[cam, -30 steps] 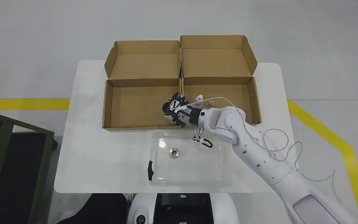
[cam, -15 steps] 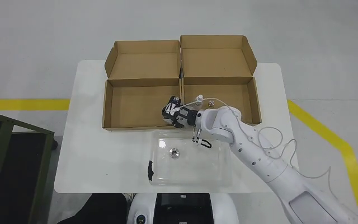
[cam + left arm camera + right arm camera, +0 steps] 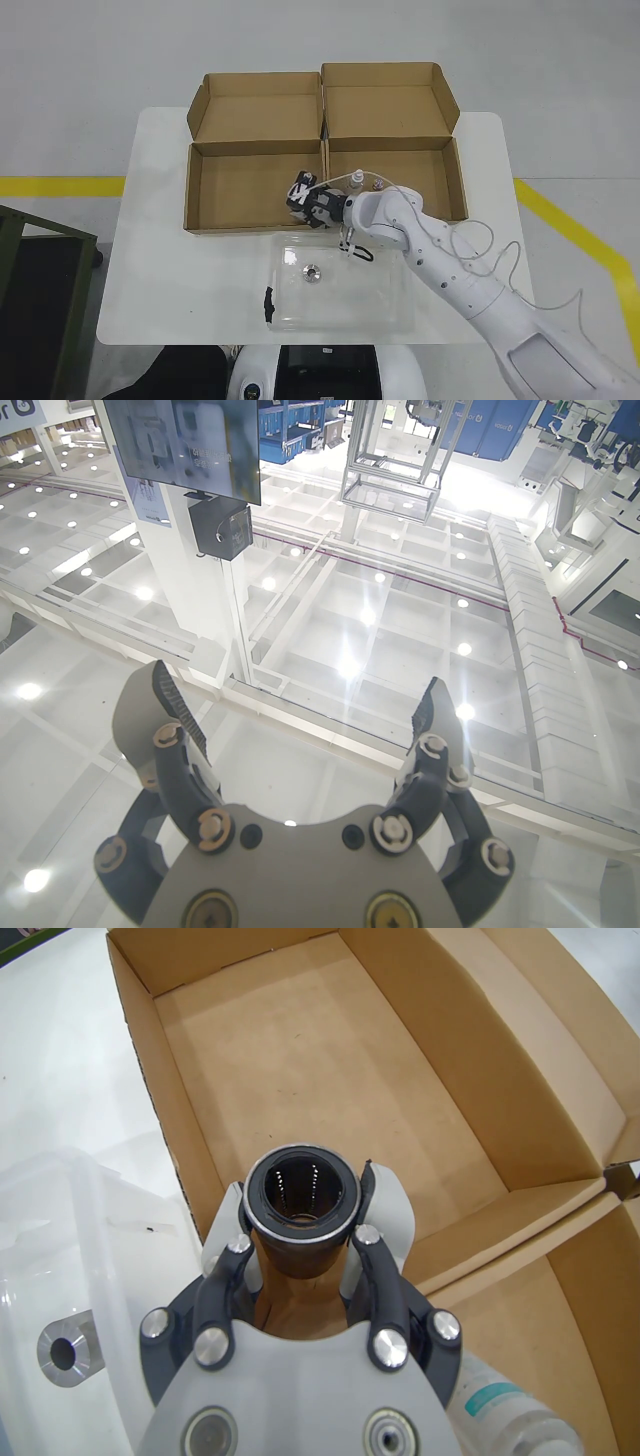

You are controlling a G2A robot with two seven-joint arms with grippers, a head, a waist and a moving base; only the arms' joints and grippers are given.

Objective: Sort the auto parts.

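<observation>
Nearest the robot on the white table (image 3: 160,250) is a clear plastic tray (image 3: 345,300). It holds a silver metal cylinder w/ a centre hole (image 3: 311,271), and a small black part (image 3: 268,303) sits at its left wall.

Just past the tray's far edge, the R gripper (image 3: 303,197) is over the left-hand open brown cardboard box (image 3: 240,195), near that box's near wall and close to the corner it shares w/ the second box. In the R wrist view the gripper (image 3: 306,1185) has both fingers clamped on the sides of a black cylindrical bushing w/ a metal-edged rim (image 3: 300,1255), its open bore facing the camera. Can't tell if the bushing is touching the box floor.

The right-hand brown cardboard box (image 3: 420,185) butts against the first. In it, beside the arm, are a small clear bottle w/ a teal label (image 3: 505,1408) and a small round part (image 3: 378,183). Both boxes' lids stand open on the far side.

The L gripper (image 3: 297,685) points up at the ceiling, fingers wide apart, nothing btwn them.
</observation>
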